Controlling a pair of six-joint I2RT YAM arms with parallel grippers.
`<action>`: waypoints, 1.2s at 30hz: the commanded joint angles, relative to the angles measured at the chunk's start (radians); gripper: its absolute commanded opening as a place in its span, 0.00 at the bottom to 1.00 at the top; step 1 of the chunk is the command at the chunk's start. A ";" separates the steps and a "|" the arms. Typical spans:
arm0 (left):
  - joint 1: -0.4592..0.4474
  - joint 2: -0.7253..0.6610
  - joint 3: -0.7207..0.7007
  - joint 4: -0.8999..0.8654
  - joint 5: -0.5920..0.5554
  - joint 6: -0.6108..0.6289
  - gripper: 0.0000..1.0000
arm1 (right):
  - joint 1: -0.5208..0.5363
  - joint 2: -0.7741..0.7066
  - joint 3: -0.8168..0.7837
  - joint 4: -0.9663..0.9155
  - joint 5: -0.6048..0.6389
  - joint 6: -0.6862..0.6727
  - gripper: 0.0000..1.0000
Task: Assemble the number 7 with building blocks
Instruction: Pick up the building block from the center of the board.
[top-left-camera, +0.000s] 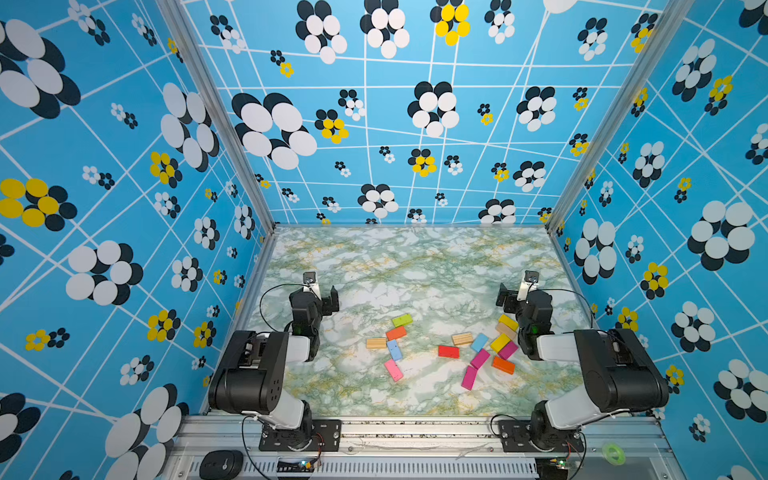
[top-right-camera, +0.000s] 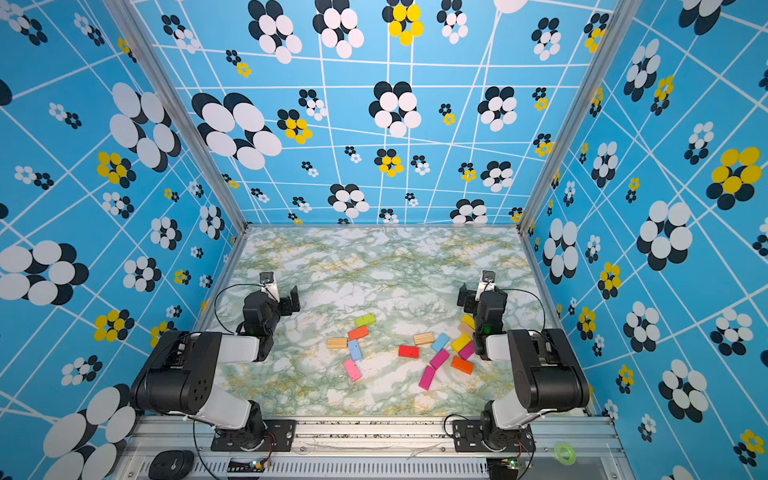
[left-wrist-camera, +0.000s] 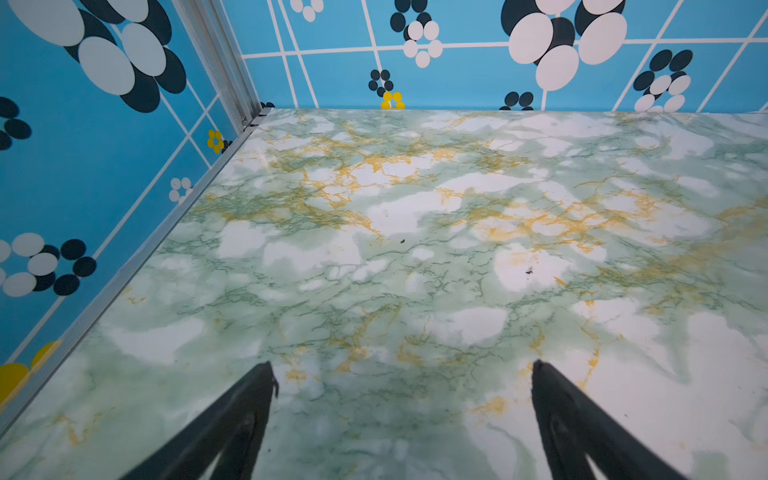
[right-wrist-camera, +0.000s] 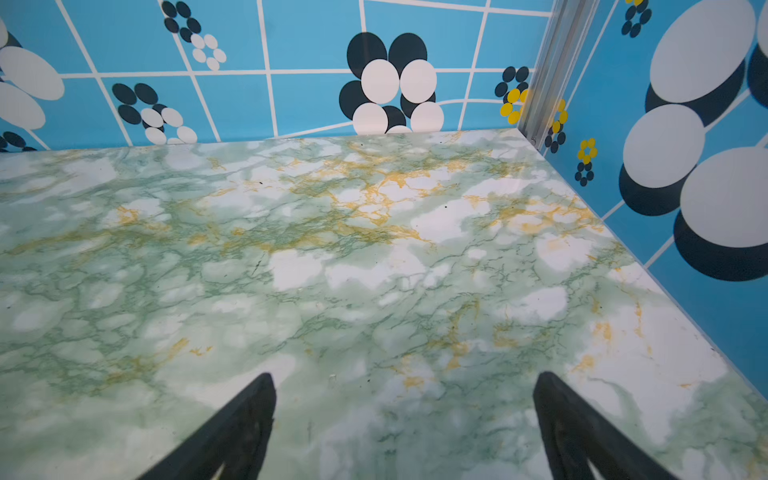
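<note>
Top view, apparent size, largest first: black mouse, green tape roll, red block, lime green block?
1. black mouse, clearly largest.
2. green tape roll, slightly larger than a block, but blurred, so unsure.
3. red block and lime green block look alike; not ranked.

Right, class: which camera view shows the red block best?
A top view: in both top views the red block lies whole and uncovered on the table. Both wrist views show only the table's marble surface and the walls, not the block.
</note>
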 joint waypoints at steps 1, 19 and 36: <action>0.002 0.005 0.015 -0.002 -0.004 -0.007 0.99 | -0.005 0.009 -0.001 0.002 0.016 0.015 0.99; 0.005 0.005 0.013 -0.002 0.000 -0.007 0.99 | -0.006 0.008 -0.001 0.002 0.017 0.015 0.99; 0.059 0.003 -0.005 0.030 0.115 -0.039 0.99 | -0.005 0.009 -0.001 0.001 0.017 0.015 0.99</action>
